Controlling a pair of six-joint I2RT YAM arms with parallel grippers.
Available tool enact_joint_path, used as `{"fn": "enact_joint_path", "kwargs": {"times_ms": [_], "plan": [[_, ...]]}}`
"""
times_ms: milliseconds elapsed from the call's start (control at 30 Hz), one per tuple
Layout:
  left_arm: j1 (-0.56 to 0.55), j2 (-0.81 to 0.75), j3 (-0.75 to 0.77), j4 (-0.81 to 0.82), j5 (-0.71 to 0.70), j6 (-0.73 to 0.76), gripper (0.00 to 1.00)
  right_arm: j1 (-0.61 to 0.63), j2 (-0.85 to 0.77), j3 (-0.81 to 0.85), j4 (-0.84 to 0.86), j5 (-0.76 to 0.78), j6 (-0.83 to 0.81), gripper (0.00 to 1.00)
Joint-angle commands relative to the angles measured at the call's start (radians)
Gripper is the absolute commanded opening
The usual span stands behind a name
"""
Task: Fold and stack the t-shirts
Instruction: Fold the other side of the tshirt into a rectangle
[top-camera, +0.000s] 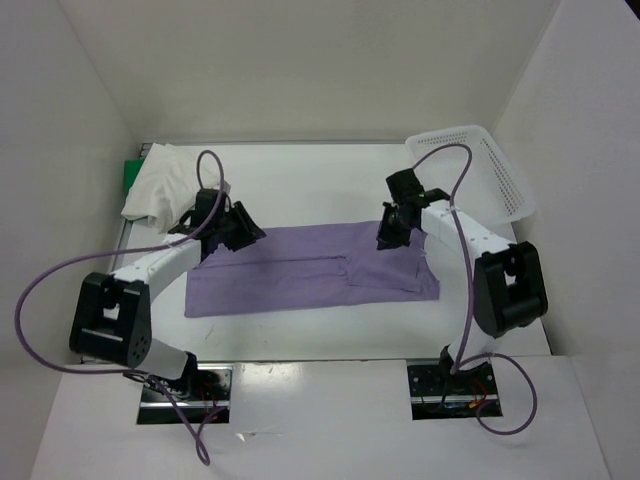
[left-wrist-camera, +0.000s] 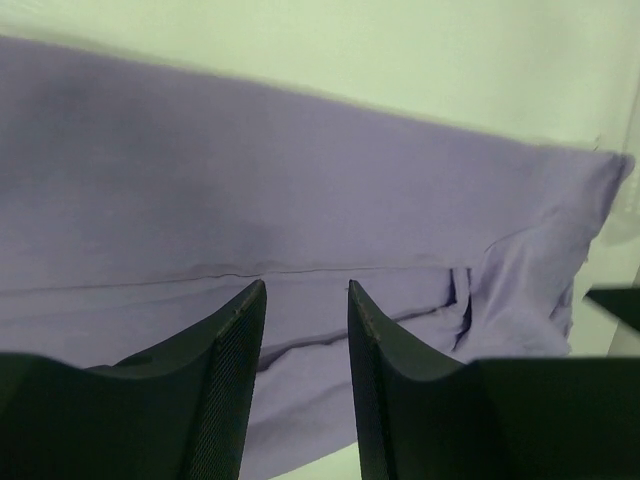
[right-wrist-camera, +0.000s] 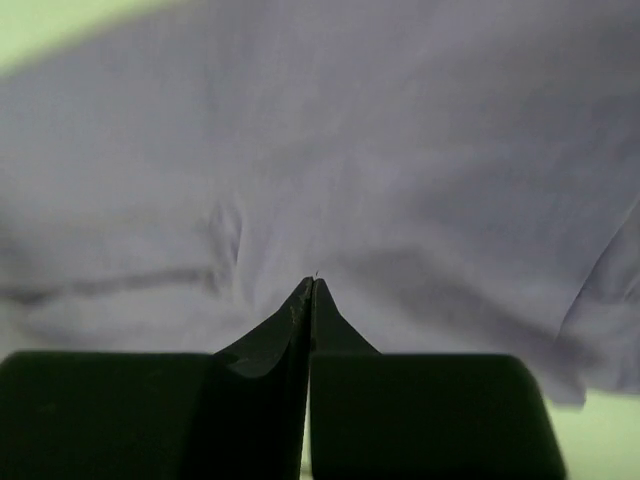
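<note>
Our right gripper (right-wrist-camera: 312, 282) has its fingers pressed together, low over the lavender t-shirt (top-camera: 300, 270). The shirt lies under and ahead of both grippers, folded into a long band. Our left gripper (left-wrist-camera: 305, 290) hangs over the shirt's other end with its jaws apart and empty. For a clean fold, we judge both should pinch matching edges and carry them over together, keeping the cloth taut. The right fingertips hold no cloth. Beyond the left gripper, the white t-shirt (top-camera: 160, 185) hides most of the green t-shirt (top-camera: 133, 175). Beyond the right gripper stands a basket (top-camera: 490, 170).
</note>
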Motion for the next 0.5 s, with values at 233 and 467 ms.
{"fn": "enact_joint_path", "kwargs": {"times_ms": [233, 467], "plan": [[0.092, 0.222, 0.039, 0.127, 0.101, -0.084, 0.46, -0.112, 0.246, 0.128, 0.255, 0.456, 0.054, 0.07], [0.269, 0.249, -0.015, 0.137, 0.139, -0.098, 0.46, -0.145, 0.347, 0.168, 0.310, 0.637, 0.019, 0.07]]}}
